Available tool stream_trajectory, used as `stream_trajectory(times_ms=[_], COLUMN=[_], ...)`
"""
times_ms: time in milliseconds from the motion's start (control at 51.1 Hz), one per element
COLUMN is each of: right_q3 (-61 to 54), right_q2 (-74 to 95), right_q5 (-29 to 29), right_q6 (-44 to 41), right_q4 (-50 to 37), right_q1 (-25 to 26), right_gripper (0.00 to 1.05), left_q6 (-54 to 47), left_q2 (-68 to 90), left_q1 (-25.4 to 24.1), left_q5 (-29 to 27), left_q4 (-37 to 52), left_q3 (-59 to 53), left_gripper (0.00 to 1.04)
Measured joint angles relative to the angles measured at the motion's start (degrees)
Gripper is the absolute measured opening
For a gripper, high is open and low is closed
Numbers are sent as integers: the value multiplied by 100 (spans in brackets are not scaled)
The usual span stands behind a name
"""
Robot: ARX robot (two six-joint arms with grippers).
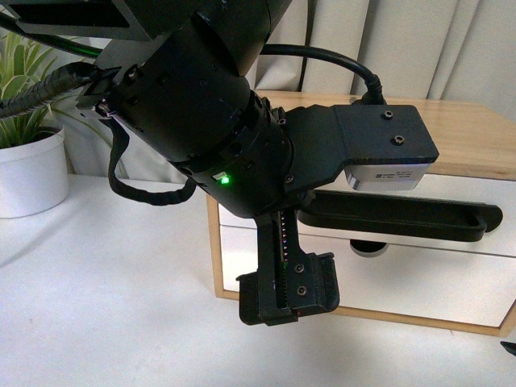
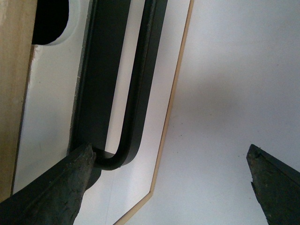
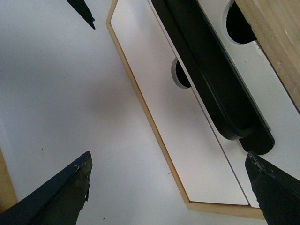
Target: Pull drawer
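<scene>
A small light-wood cabinet (image 1: 476, 133) stands on the white table. Its upper white drawer (image 1: 463, 190) carries a long black bar handle (image 1: 395, 216) and looks flush with the front below. My left gripper (image 1: 297, 246) is open at the handle's left end, turned upright. In the left wrist view the handle (image 2: 140, 84) curves in beside one finger (image 2: 56, 187), and the gripper (image 2: 171, 187) has mostly bare table between its fingers. My right gripper (image 3: 166, 187) is open below the cabinet's lower corner, apart from the handle (image 3: 211, 79). The drawer's notch (image 3: 241, 23) shows dark.
The lower white drawer front (image 1: 435, 274) has no handle, only a notch (image 1: 368, 248) in its top edge. A plant in a white pot (image 1: 28, 169) stands at the far left. Curtains hang behind. My left arm's bulk hides the cabinet's left part.
</scene>
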State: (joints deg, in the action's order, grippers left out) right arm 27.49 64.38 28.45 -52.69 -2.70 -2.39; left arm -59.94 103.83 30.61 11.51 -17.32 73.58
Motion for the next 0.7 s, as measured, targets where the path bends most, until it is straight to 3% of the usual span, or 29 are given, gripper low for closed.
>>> stream_trajectory(times_ms=[705], right_q3=[365], right_q2=[730], right_q5=[-125], right_q6=[7], right_q4=[-210], right_q1=[-208], right_gripper=[96], left_q6=[-520], left_q2=[428], left_q1=[114], left_q5=[-343], left_q4=[-216], left_q3=[365], left_gripper=[98])
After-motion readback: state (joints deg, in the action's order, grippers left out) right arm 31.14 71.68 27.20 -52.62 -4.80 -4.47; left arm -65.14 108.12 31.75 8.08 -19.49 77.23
